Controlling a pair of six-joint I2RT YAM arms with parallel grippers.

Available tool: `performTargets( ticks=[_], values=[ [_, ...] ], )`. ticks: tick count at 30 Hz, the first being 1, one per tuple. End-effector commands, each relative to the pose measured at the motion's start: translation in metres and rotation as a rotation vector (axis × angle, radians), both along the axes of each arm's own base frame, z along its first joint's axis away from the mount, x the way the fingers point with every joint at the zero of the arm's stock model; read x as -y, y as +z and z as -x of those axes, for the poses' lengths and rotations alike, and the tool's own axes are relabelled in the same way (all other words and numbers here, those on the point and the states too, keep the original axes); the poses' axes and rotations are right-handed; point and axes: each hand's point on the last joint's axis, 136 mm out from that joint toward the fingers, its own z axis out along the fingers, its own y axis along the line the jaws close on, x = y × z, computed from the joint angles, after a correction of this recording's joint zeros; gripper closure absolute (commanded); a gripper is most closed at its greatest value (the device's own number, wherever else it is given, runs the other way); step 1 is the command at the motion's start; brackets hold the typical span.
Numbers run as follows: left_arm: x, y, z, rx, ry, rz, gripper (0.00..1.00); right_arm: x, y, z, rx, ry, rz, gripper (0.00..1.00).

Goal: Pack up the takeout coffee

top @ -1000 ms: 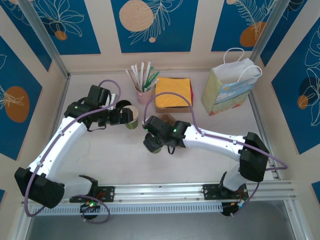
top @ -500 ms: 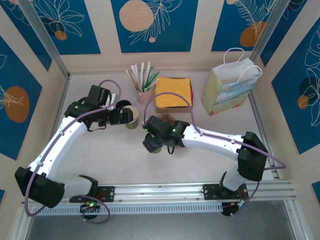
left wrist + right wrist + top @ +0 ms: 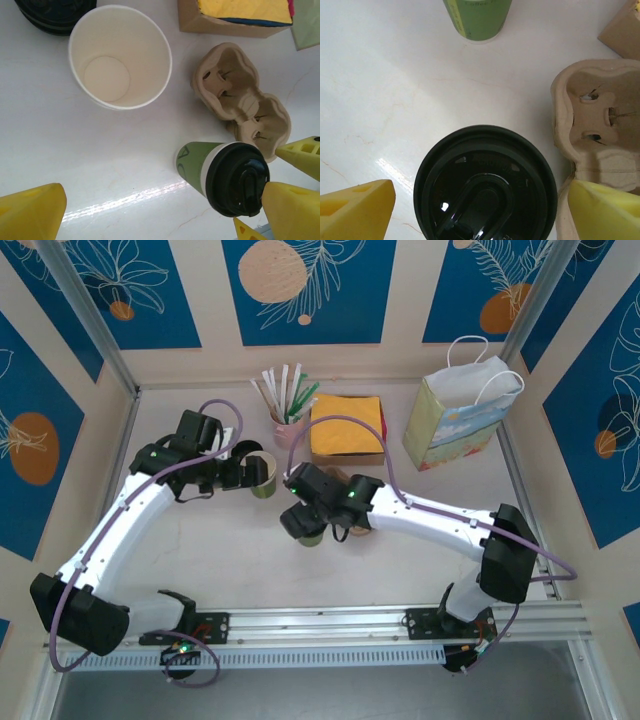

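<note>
The takeout coffee (image 3: 200, 167), an olive-green cup with a black lid (image 3: 485, 185), stands on the white table beside the cardboard cup carrier (image 3: 240, 100). My right gripper (image 3: 480, 210) is open above it, one yellow finger on each side of the lid with a gap at both. In the top view the right gripper (image 3: 303, 522) covers most of the cup. My left gripper (image 3: 160, 210) is open, with nothing between its fingers, near the lidless green cup (image 3: 120, 57) with a white inside. The top view shows the left gripper (image 3: 240, 475) beside that cup (image 3: 263, 472).
A stack of black lids (image 3: 55, 15) lies behind the lidless cup. At the back stand a pink cup of straws (image 3: 288, 425), a box of yellow napkins (image 3: 347, 428) and a paper bag (image 3: 460, 420). The carrier (image 3: 600, 115) is close on the right of the coffee.
The right gripper has risen a little over the lidded cup. The left arm has not moved.
</note>
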Motion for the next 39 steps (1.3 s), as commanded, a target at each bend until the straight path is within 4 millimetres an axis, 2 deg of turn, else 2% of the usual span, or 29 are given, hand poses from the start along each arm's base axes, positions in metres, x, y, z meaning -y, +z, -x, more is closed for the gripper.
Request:
performTargets(
  ticks=[1, 6, 12, 14, 16, 19, 22, 27, 39],
  values=[
    [0.017, -0.003, 0.009, -0.027, -0.029, 0.077, 0.00, 0.005, 0.029, 0.000, -0.030, -0.043, -0.124, 0.13],
    [0.039, -0.011, 0.016, -0.052, -0.060, 0.145, 0.05, 0.020, 0.034, -0.002, -0.117, -0.104, -0.225, 0.18],
    [0.063, -0.026, 0.032, -0.090, -0.121, 0.151, 0.19, 0.037, 0.031, 0.002, -0.248, -0.164, -0.327, 0.26],
    [0.067, -0.035, 0.038, -0.114, -0.131, 0.142, 0.23, 0.039, 0.029, 0.005, -0.286, -0.163, -0.356, 0.37],
    [0.071, -0.045, 0.043, -0.136, -0.138, 0.132, 0.27, 0.043, 0.023, 0.007, -0.330, -0.178, -0.374, 0.42],
    [0.075, -0.055, 0.048, -0.157, -0.145, 0.123, 0.31, 0.048, 0.016, 0.009, -0.356, -0.196, -0.382, 0.42],
    [0.082, -0.063, 0.052, -0.173, -0.157, 0.118, 0.40, 0.050, 0.010, 0.010, -0.375, -0.205, -0.385, 0.42],
    [0.090, -0.075, 0.055, -0.198, -0.178, 0.098, 0.45, 0.046, 0.005, 0.008, -0.409, -0.203, -0.396, 0.42],
    [0.094, -0.082, 0.049, -0.203, -0.186, 0.086, 0.58, 0.038, -0.004, -0.003, -0.460, -0.211, -0.386, 0.47]
  ],
)
